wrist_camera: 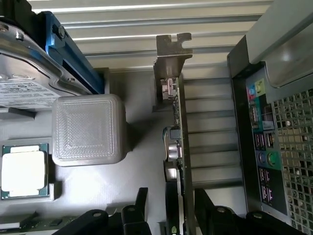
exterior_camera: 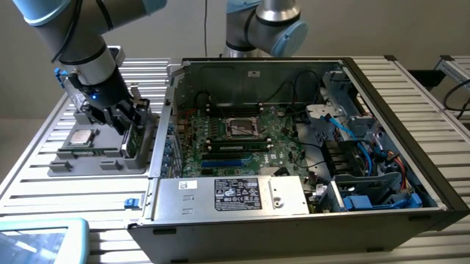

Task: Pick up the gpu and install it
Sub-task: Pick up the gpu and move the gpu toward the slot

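**1. Containers.** You have a grey tray (exterior_camera: 96,165) on the slatted surface (exterior_camera: 44,190), at the exterior view's left. It holds a processor chip (exterior_camera: 81,137), a silver labelled hard drive (wrist_camera: 24,83) against a blue carrier (wrist_camera: 73,54), a grey printed block (wrist_camera: 88,127) and the gpu (wrist_camera: 177,122). The gpu stands upright on its long edge in the tray, and its silver bracket (wrist_camera: 171,49) is at the end away from the tool. The open computer case (exterior_camera: 294,236) sits just beside the tray. Inside it are the motherboard (exterior_camera: 242,129) with one black memory stick (exterior_camera: 235,146) seated, a silver power supply (exterior_camera: 235,193) and blue cables (exterior_camera: 353,132).

**2. Tool.** The tool (wrist_camera: 170,193) is low over the tray with its jaws released, one finger on each side of the gpu's board. A gap shows on the block side; on the case side I cannot tell whether the finger touches. Nothing is grasped.

**3. Obstructions.** The grey block stands near the gpu on one side. The case's rear port panel (wrist_camera: 261,147) stands on the other, with a strip of the slatted surface between them. The hard drive and the processor chip lie beyond the block, well apart from the card.

**4. Edges and room.** The tray's case-side edge runs close along the case wall. The slatted surface extends past the tray toward the exterior view's left and near edges. The case is open at the top.
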`<state>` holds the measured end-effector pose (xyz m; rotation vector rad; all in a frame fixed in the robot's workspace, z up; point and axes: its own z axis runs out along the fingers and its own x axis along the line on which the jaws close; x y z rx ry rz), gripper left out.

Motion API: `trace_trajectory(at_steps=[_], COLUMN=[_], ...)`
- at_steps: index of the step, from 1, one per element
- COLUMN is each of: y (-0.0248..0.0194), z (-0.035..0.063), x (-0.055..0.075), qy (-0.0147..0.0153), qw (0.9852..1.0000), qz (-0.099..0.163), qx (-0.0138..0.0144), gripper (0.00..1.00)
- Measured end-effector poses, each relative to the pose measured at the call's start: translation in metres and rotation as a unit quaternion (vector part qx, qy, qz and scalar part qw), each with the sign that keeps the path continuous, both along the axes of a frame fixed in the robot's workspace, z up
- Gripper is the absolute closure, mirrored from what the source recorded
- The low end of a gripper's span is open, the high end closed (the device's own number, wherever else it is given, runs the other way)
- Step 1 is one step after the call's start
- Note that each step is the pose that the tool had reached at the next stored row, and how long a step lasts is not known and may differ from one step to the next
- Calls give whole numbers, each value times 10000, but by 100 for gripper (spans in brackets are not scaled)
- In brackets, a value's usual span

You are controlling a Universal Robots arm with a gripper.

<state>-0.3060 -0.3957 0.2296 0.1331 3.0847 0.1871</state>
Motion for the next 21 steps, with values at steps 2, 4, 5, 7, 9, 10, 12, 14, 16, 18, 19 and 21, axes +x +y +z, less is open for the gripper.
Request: trace_trajectory(at_steps=[2, 4, 5, 7, 9, 10, 12, 14, 16, 18, 19, 21], y=[2, 7, 15, 30, 36, 36, 42, 51, 62, 67, 68, 69], z=[-4, -5, -8, -13, -23, -28, -42, -52, -58, -64, -65, -66], x=[4, 10, 13, 19, 20, 20, 20, 23, 28, 32, 34, 36], qy=[8, 9, 10, 10, 9, 9, 10, 10, 9, 9, 9, 10], qw=[10000, 10000, 10000, 10000, 10000, 10000, 10000, 10000, 10000, 10000, 10000, 10000], qz=[0, 0, 0, 1, 0, 1, 0, 0, 1, 1, 1, 1], qx=[-1, -2, -5, -14, -24, -28, -35, -41, -48, -55, -60, -67], gripper=[50, 50, 50, 50, 50, 50, 50, 50, 50, 52, 52, 64])
